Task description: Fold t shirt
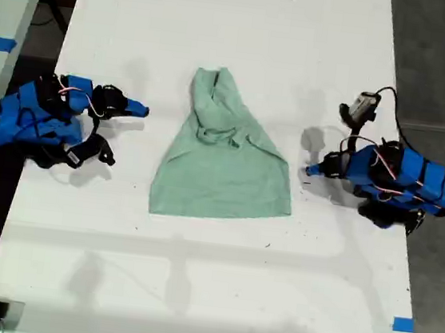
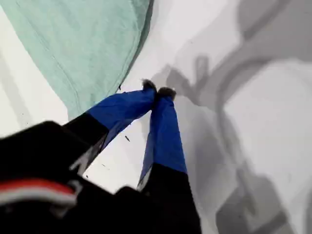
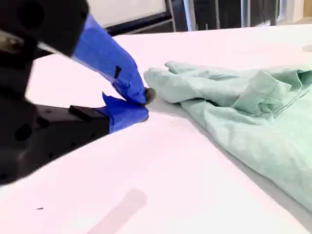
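- Exterior view's left: my second gripper [image 1: 142,110] rests low over the white table [image 1: 193,284], well apart from the cloth. Its 2 blue jaws are drawn together, or very nearly so, with nothing between them. In its own wrist view the tips [image 3: 145,105] point at the bunched end of the garment, near it but not touching.
- Centre: the t shirt [image 1: 226,167] lies on the table between the 2 arms. Pale mint-green, soft, matte, plain. The far end is narrow and rumpled into thick rolls; the near end spreads wide and flat with a straight hem. Overall outline roughly a trapezoid.
- Exterior view's right: my first gripper [image 1: 310,170] sits just beside the wide near-right corner of the shirt. Jaws are pressed tip to tip and hold nothing; its wrist view [image 2: 157,91] shows bare table under the tips and the hem edge close by.
- Progress, judged: the top looks gathered inward, no sleeves showing, so perhaps 1 rough fold is in. No tidy rectangle yet; squaring the far end and folding it lengthwise remain.
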Controlling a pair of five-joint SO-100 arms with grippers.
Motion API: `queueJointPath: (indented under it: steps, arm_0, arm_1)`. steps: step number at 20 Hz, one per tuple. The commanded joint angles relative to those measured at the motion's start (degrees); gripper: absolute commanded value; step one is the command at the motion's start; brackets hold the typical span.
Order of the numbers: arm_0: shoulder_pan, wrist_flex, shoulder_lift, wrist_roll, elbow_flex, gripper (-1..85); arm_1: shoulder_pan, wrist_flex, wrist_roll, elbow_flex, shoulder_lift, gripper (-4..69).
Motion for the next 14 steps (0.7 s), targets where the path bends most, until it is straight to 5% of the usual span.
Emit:
queueJointPath:
  steps: [1, 9, 14]
  arm_0:
    - [1.7, -6.6, 0.5, 4.7, 2.2, -0.3]
    - [1.4, -6.4, 0.5, 4.7, 2.2, -0.3]
    - [1.4, -6.4, 0.5, 4.9, 2.2, -0.3]
  arm_1:
    - [1.5, -1.0, 5.9, 2.7, -2.8, 1.0]
    - [3.4, 5.0, 9.2, -12.7, -11.2, 1.2]
    - [-0.2, -7.7, 9.0, -24.7, -40.9, 15.6]
